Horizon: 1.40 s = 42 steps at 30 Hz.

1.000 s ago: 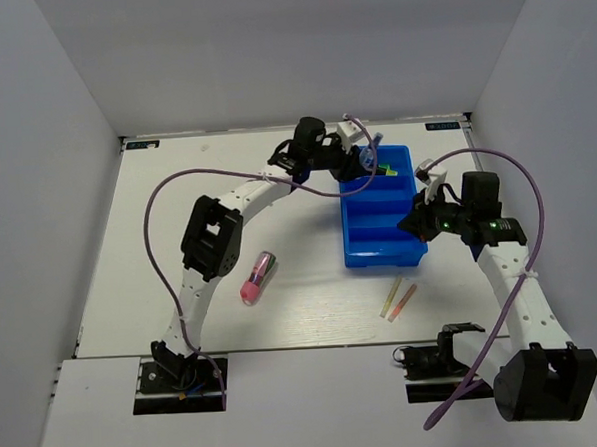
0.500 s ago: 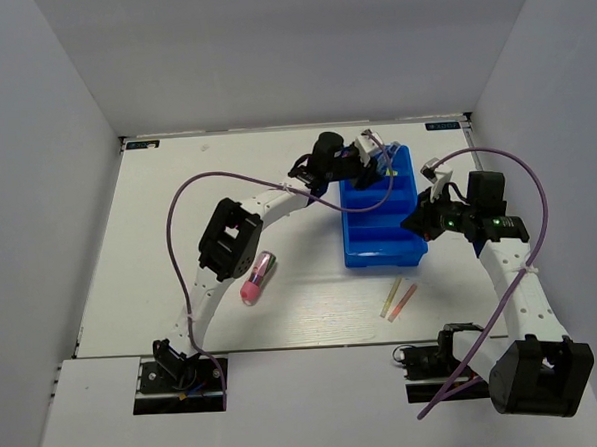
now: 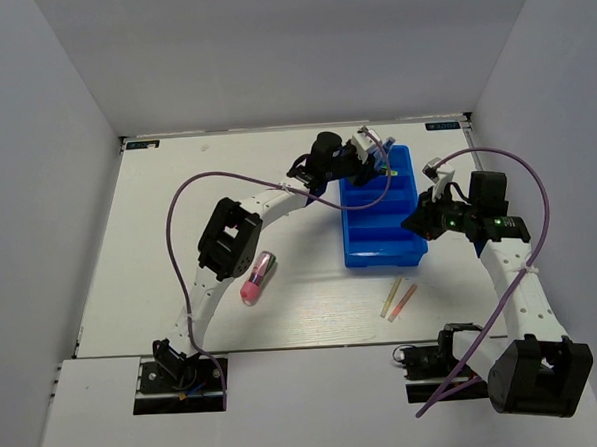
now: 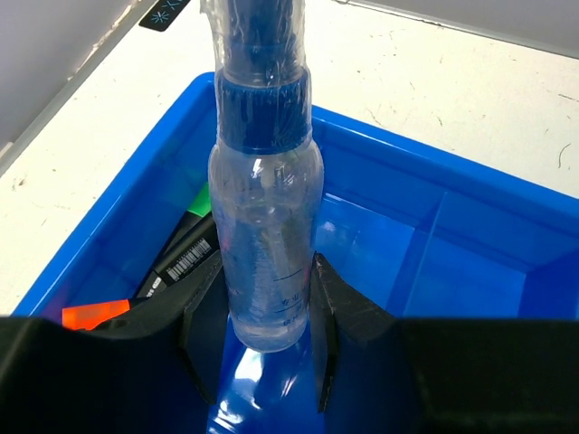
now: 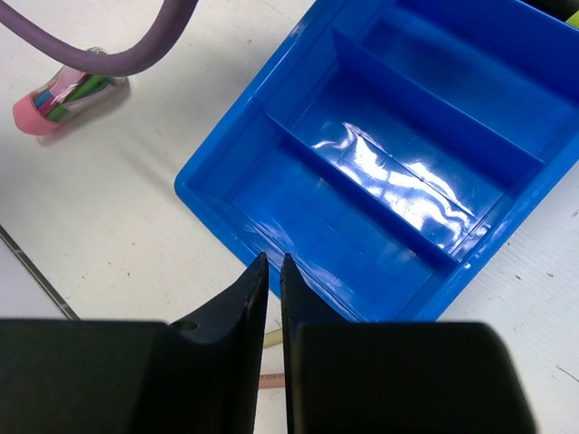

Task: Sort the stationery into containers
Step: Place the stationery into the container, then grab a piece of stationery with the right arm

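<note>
White walls close in a white table (image 3: 177, 190). On it, toward 3 o'clock from the middle, lies the blue tray (image 3: 383, 259), ribbed into long compartments.

Reaching across from 7 o'clock, the left gripper (image 3: 370, 158) hangs over the tray's 12 o'clock end. It is clamped on the clear blue-topped bottle (image 4: 264, 235), whose body stands upright between the fingers (image 4: 204, 307) above the far compartment. A purple cable (image 5: 136, 45) droops from that arm.

The right gripper (image 3: 419, 222) hovers at the tray's 4 o'clock corner. Its jaws are parted by only a slit and grip nothing. Below them, the near compartments show bare blue floor.

The clear pink-ended tube of coloured pencils lies on the table at 9 o'clock of the tray, well apart from it. The thin yellow pen (image 3: 391, 299) and the thin pink pen (image 3: 406, 300) lie side by side at 6 o'clock, near the tray's rim.

In the far compartment rest black highlighters, one showing a green cap (image 4: 201, 199) and one an orange cap (image 4: 95, 314).
</note>
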Each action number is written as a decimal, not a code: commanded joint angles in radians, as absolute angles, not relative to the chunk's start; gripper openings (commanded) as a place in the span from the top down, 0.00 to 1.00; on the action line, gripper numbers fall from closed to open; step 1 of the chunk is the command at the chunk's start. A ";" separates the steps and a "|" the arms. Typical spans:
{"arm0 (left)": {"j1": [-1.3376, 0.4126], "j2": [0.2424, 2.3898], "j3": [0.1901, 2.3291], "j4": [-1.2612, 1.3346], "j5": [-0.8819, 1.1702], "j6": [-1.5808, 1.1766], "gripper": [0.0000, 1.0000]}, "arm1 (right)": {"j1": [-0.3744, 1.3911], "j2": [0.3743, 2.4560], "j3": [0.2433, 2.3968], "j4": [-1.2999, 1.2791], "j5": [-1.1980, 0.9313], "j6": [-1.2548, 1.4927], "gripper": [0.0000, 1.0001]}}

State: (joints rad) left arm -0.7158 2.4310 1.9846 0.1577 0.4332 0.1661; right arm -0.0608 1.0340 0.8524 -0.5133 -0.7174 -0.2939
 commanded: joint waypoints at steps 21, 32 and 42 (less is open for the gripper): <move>-0.729 2.367 1.937 0.130 0.434 0.127 0.31 | -0.074 1.003 0.838 -0.483 -0.716 -0.295 0.83; -0.710 2.065 1.856 -0.051 0.226 -0.078 1.00 | -0.060 1.044 0.853 -0.561 -1.052 -0.594 0.11; -0.336 1.387 1.091 -0.652 0.106 -0.530 0.26 | 0.167 1.614 1.317 -1.328 -1.054 -2.071 0.10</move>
